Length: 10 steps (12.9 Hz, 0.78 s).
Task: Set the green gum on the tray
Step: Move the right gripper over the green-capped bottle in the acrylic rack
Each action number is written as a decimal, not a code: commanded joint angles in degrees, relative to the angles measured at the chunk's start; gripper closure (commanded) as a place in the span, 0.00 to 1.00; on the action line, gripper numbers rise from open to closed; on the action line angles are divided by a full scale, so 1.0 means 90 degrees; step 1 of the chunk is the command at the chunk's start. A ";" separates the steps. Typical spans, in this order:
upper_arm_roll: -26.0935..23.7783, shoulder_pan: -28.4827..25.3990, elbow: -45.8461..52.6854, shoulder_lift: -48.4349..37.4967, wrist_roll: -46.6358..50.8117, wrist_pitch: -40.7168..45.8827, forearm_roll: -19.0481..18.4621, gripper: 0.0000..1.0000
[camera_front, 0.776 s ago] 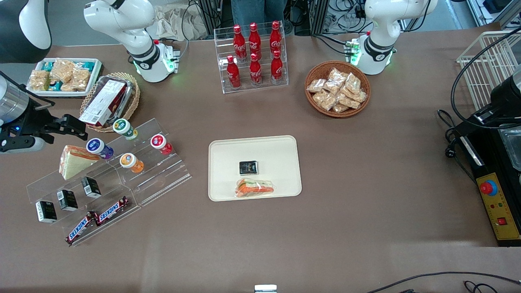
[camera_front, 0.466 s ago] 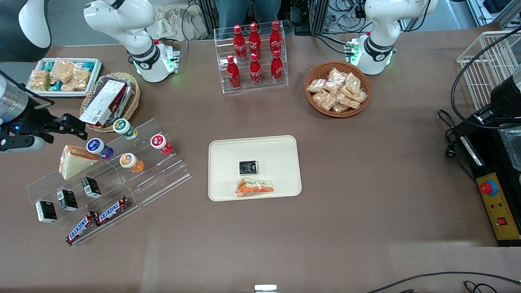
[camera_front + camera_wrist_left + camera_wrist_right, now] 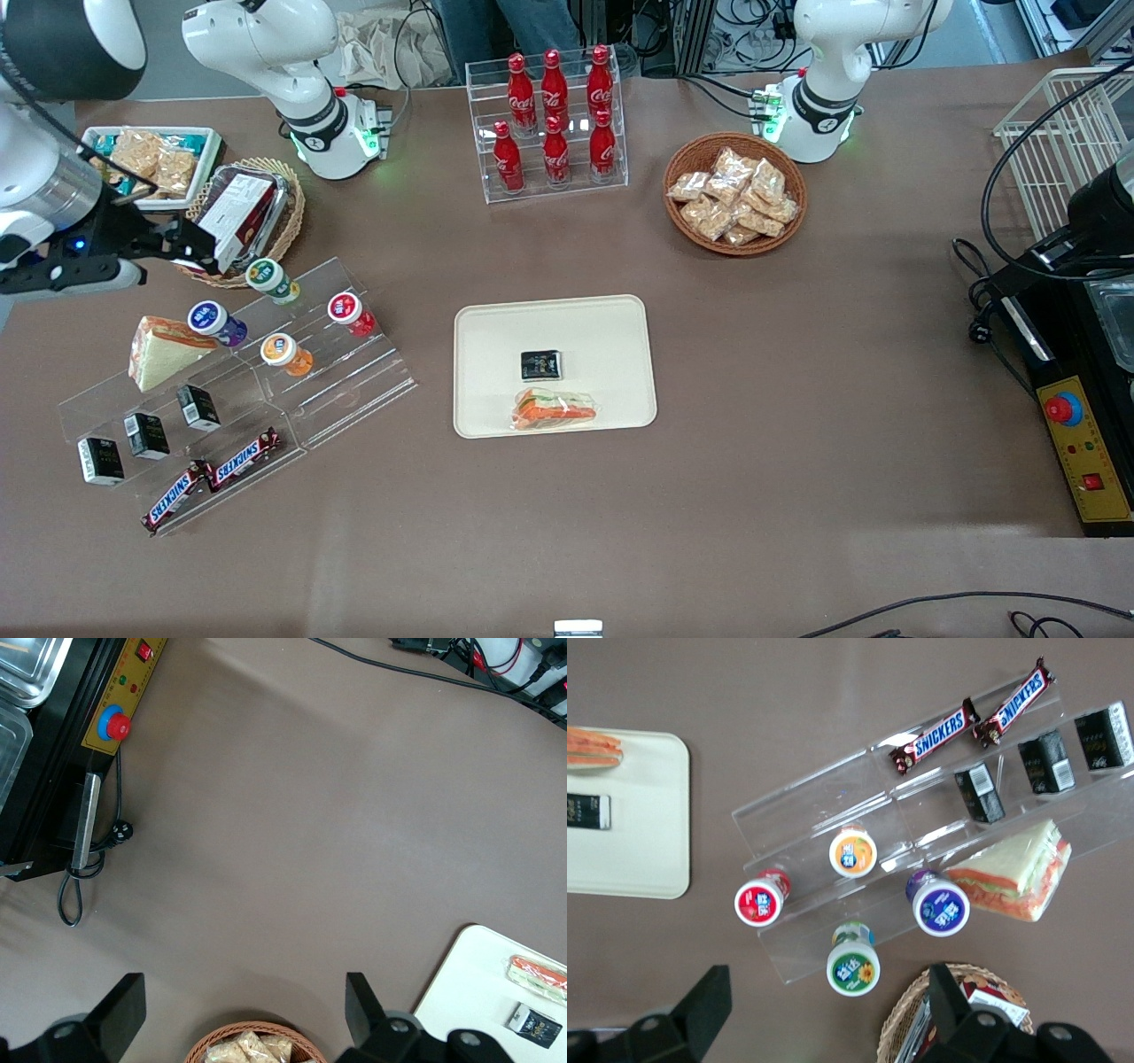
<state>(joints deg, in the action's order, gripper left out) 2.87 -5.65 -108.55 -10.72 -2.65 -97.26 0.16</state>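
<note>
The green gum (image 3: 269, 279), a small green bottle with a white lid and a green and orange label, lies on the top step of a clear acrylic stand (image 3: 354, 372). It also shows in the right wrist view (image 3: 853, 967). The cream tray (image 3: 496, 337) lies mid-table and holds a black packet (image 3: 540, 364) and a wrapped sandwich (image 3: 555, 409). Its corner shows in the right wrist view (image 3: 638, 850). My right gripper (image 3: 202, 251) hovers open and empty above the wicker basket's rim, close beside the gum. In the right wrist view the gripper (image 3: 828, 1019) has its fingers spread wide, with the gum just off the gap between them.
Purple- (image 3: 213, 319), orange- (image 3: 283, 352) and red-lidded (image 3: 348, 311) bottles, a sandwich wedge (image 3: 159, 350), black boxes (image 3: 146, 434) and Snickers bars (image 3: 217, 474) sit on the stand. A wicker basket holding a box (image 3: 232, 220) and a white snack tray (image 3: 142, 164) lie near the gripper. A cola rack (image 3: 554, 124) stands farther off.
My right gripper has moved sideways toward the green gum and a little farther from the front camera; it is now over the wicker basket's edge. Nothing on the table moved.
</note>
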 commanded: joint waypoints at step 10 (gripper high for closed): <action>0.0013 0.0032 -0.2878 -0.1045 -0.0027 -0.1467 -0.0291 0.01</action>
<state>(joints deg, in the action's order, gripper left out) 2.95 -5.60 -131.05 -18.19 -2.68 -107.76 -1.07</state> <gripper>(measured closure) 0.004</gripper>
